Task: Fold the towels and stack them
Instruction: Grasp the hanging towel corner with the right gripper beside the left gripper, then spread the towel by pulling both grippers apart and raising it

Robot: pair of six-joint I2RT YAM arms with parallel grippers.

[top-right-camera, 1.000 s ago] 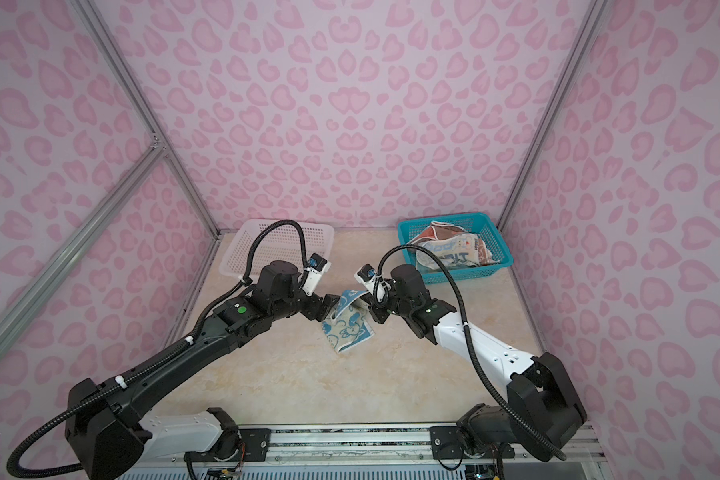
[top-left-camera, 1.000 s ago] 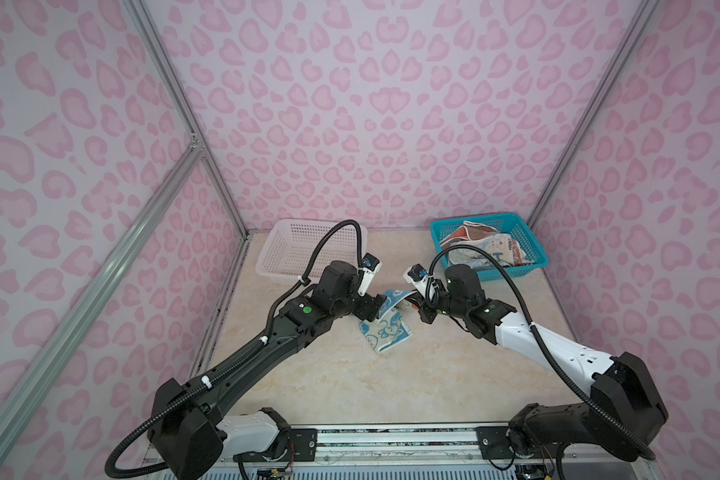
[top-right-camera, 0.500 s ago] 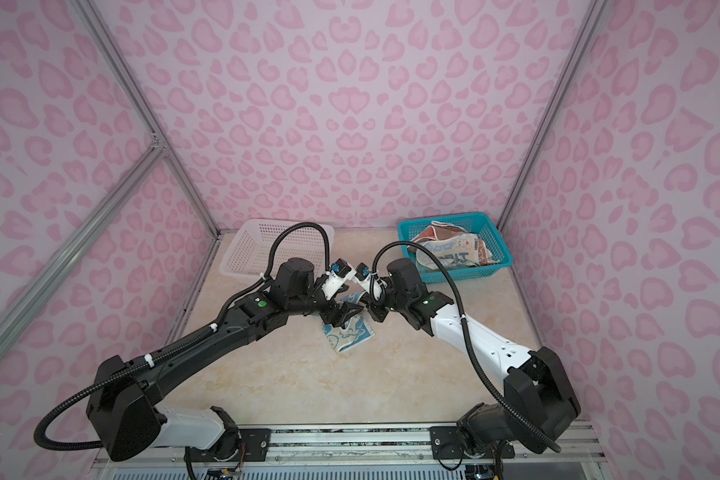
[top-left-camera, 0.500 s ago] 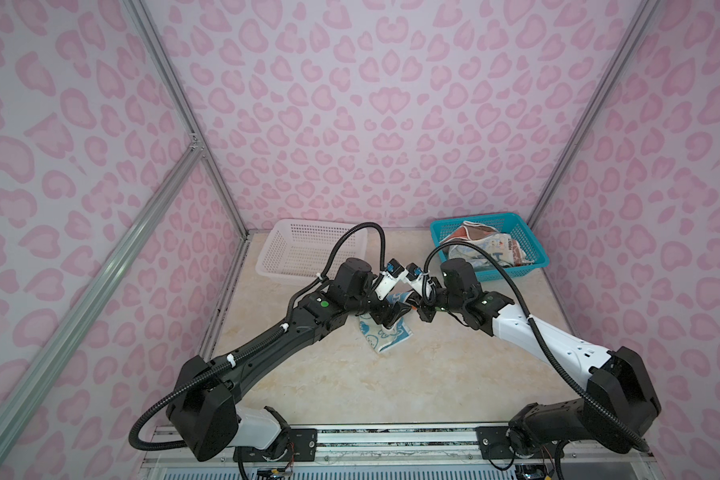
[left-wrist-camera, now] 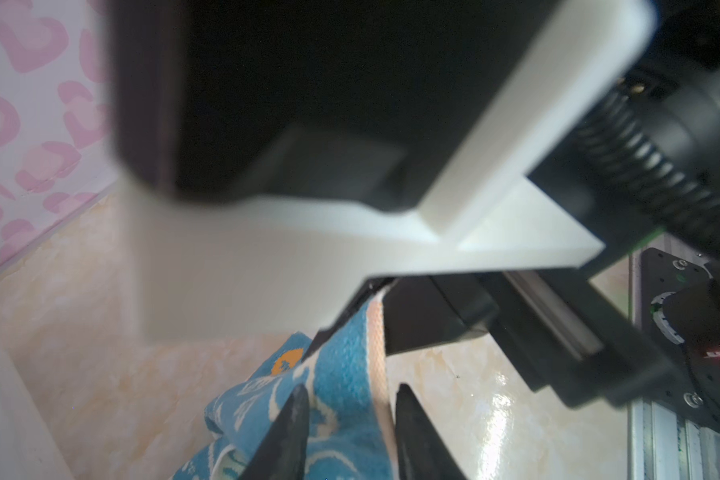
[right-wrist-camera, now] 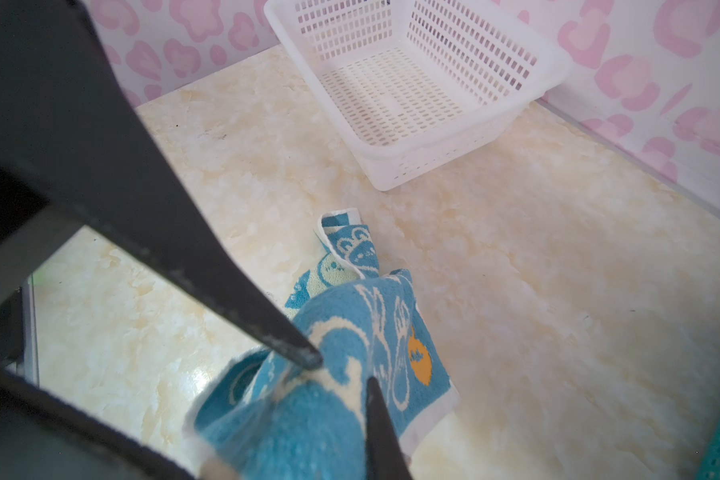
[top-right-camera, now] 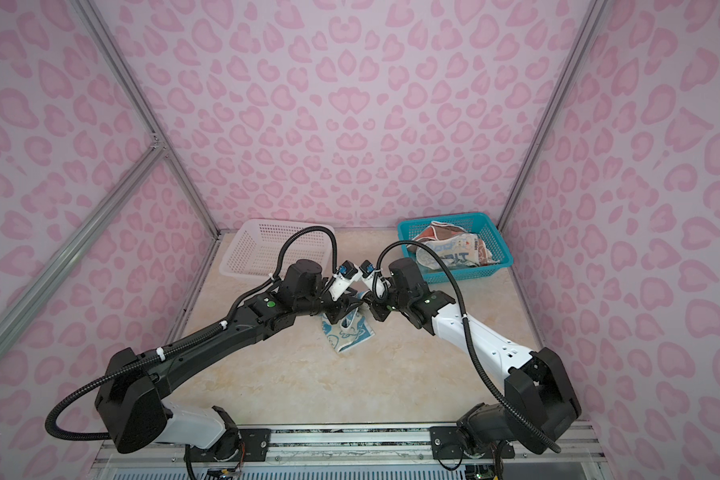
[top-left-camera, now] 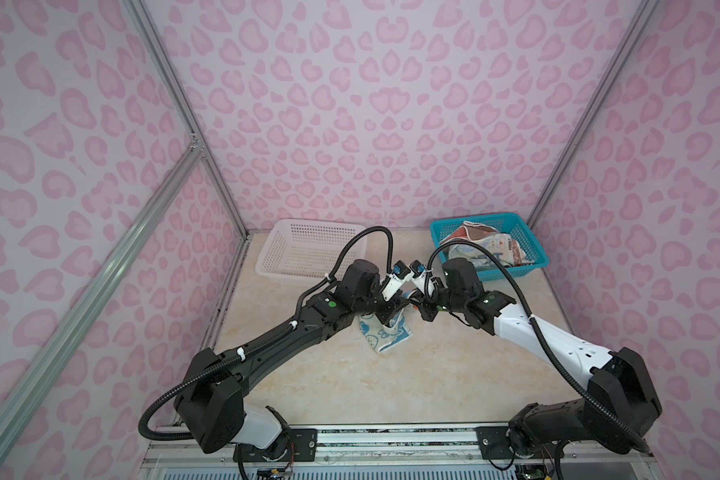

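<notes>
1. The blue rabbit-patterned cloth towel (right-wrist-camera: 350,324) is pinched in the closed right claw (right-wrist-camera: 344,370), partly raised off the beige marbled surface (right-wrist-camera: 516,291), presumably for spreading.
2. Its edge is straddled by the narrowly parted left claw (left-wrist-camera: 352,390); whether it is gripped cannot be told.

Front tabletop (top-left-camera: 391,395) is open (left gripper (left-wrist-camera: 350,399) and right gripper (right-wrist-camera: 344,372) crowd mid-table); white basket (top-left-camera: 304,249), teal basket (top-left-camera: 516,269) line the back.
</notes>
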